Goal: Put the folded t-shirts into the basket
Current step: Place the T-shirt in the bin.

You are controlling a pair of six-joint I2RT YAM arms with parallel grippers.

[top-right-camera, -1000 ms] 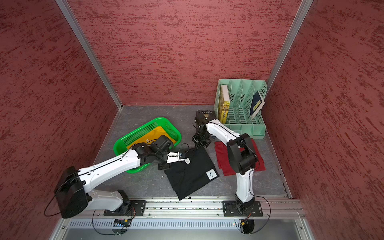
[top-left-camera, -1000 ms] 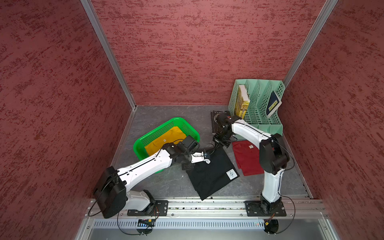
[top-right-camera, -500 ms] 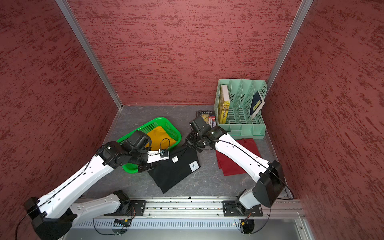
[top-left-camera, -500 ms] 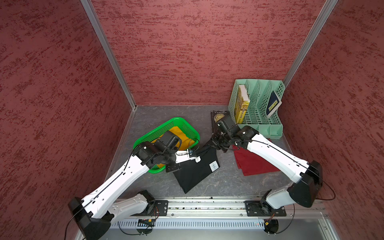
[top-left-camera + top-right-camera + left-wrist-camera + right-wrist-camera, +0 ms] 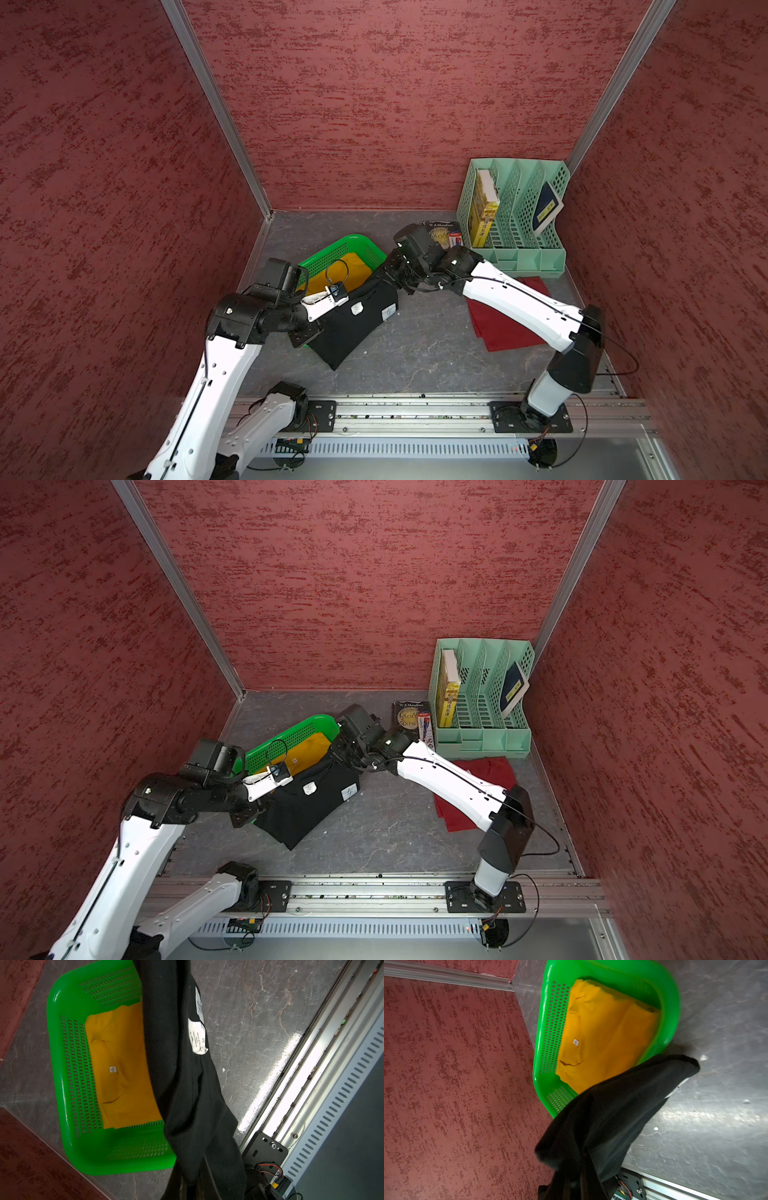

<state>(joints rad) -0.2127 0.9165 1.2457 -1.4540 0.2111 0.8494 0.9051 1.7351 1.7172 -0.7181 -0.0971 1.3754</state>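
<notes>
Evidently soft and limp, the black t-shirt (image 5: 353, 328) sags mid-frame between left gripper (image 5: 340, 292) and right gripper (image 5: 389, 275), both clamped on its top corners.

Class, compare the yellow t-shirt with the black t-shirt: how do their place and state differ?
The yellow t-shirt lies flat inside the basket; the black t-shirt hangs sagging beside it, not yet in. The yellow t-shirt is untouched; the black t-shirt is pinched between the left gripper and the right gripper. Both carry a small white label.
</notes>
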